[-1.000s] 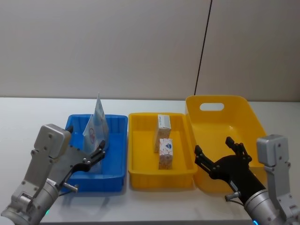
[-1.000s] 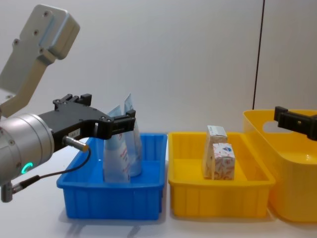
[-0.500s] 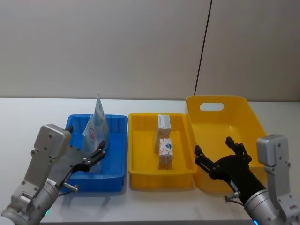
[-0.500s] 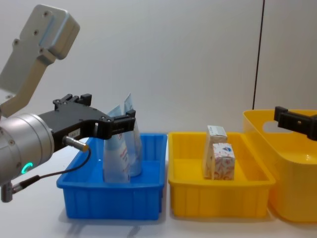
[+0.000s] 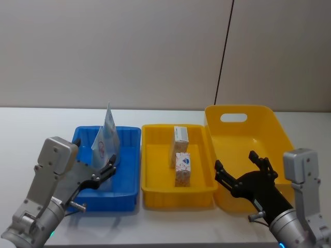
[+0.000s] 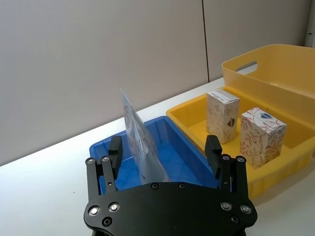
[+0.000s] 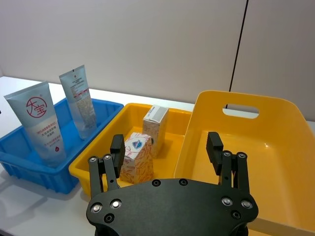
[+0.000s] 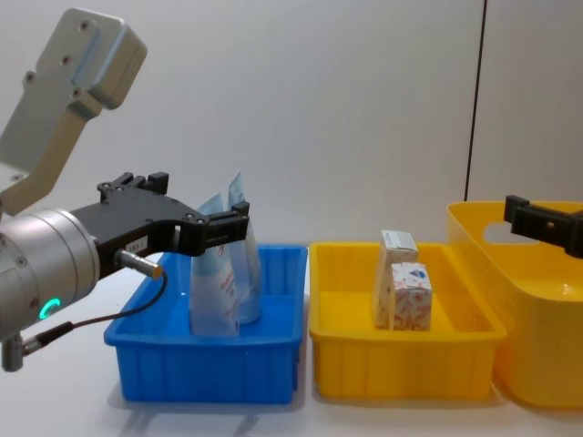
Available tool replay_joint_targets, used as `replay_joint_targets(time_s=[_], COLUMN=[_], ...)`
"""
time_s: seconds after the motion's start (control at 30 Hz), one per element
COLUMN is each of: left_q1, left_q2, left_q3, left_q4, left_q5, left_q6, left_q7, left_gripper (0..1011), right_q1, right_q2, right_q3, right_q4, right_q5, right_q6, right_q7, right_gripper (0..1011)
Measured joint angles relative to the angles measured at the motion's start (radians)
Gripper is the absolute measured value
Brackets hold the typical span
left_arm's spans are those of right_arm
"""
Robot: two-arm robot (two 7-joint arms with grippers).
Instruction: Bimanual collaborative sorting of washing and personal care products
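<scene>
The two tubes (image 7: pixel 43 125) stand upright in the blue tray (image 5: pixel 129 188), one near its front edge and one (image 7: pixel 78 101) closer to its back wall, both on their caps with the flat sealed end up. They look light and soft, so I think a hard squeeze would dent them; the better place to hold is low on the body near the cap, across the flat faces, because the thin top end would bend and slip.

The two cartons (image 5: pixel 182 169) stand in the small yellow tray (image 5: pixel 150 196), one behind the other (image 5: pixel 179 138) and close together, near the tray's middle. They are probably light and stiff at the corners but easy to crush, so a grip across two opposite side walls seems safest.

The large yellow bin (image 5: pixel 269 129) stands at the right end of the table (image 5: pixel 31 124), and I see nothing inside it.

The left gripper (image 5: pixel 105 170) hangs over the front part of the blue tray, its fingers spread wide and holding nothing, with the near tube just before it. The right gripper (image 5: pixel 240 169) is over the front left part of the large yellow bin, also spread wide and holding nothing.
</scene>
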Motion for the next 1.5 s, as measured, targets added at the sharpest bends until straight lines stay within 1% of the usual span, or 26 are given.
replay_joint_targets(time_s=[1.5], left_q1=[0.0], left_q2=[0.0], left_q3=[0.0], left_q4=[0.0], left_q5=[0.0], left_q6=[0.0], left_q7=[0.0], left_gripper=[1001], right_q1=[0.0], right_q2=[0.0], right_q3=[0.0], right_q4=[0.0], right_q5=[0.0], right_q6=[0.0], right_q7=[0.0], right_gripper=[1004])
